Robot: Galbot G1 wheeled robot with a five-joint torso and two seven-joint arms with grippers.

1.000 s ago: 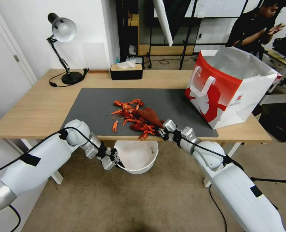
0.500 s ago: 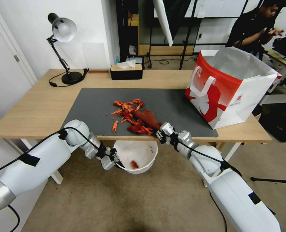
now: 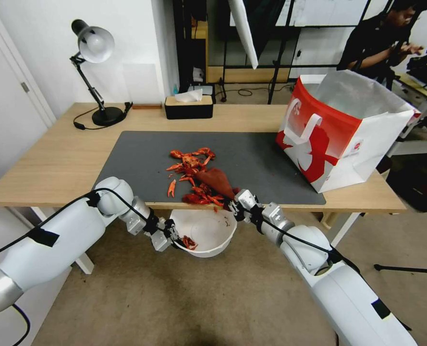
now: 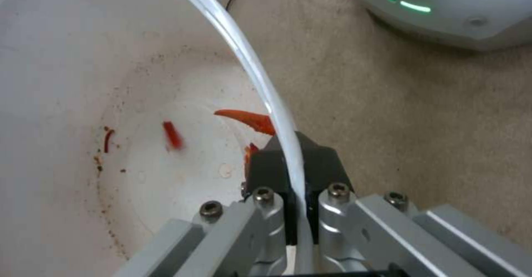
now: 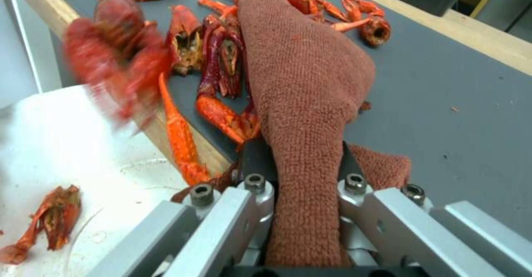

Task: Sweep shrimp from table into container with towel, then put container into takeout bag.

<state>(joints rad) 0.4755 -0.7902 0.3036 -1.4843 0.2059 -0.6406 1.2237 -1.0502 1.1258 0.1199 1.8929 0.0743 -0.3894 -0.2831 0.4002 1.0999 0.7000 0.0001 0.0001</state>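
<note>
Towel, clenched in right tool, was drawn toward 6 o'clock; more shrimp fell off worktop edge into bowl, rim gripped by left tool.

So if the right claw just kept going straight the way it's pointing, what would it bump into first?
Probably the shrimp piled on the table just ahead of the right claw, which holds the towel. Depth is hard to judge.
</note>
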